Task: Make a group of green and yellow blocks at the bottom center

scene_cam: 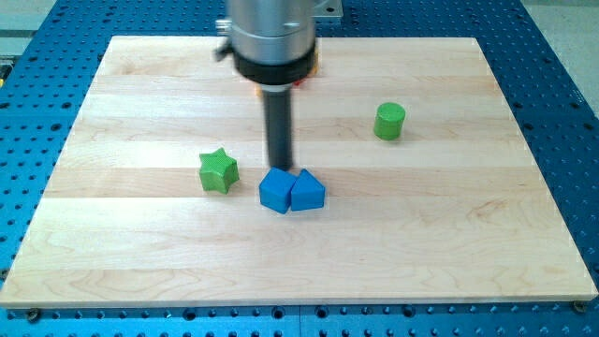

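A green star block (218, 171) lies left of the board's middle. A green cylinder block (389, 121) stands at the view's right, above the middle. My tip (281, 168) is at the end of the dark rod, just above two blue blocks and right of the green star. It looks to touch or nearly touch the blue cube's top edge. No yellow block shows clearly; a small red and yellowish sliver (312, 68) peeks out behind the arm's body near the view's top.
A blue cube (276, 191) and a blue triangular block (306, 192) sit side by side, touching, near the board's middle. The wooden board (468, 243) lies on a blue perforated table (562, 112).
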`<action>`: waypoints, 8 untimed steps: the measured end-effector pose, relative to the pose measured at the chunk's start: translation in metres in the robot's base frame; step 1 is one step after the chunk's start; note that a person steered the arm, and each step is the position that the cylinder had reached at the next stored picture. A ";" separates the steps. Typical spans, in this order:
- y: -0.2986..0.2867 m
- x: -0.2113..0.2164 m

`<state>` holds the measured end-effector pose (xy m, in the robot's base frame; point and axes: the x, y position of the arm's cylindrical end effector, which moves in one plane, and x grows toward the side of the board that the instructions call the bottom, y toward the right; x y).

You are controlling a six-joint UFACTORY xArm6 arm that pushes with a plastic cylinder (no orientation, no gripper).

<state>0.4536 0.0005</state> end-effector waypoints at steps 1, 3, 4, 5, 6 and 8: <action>-0.007 0.057; 0.022 0.026; 0.005 0.079; -0.001 0.042; -0.024 -0.040; -0.090 -0.012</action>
<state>0.4412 -0.0892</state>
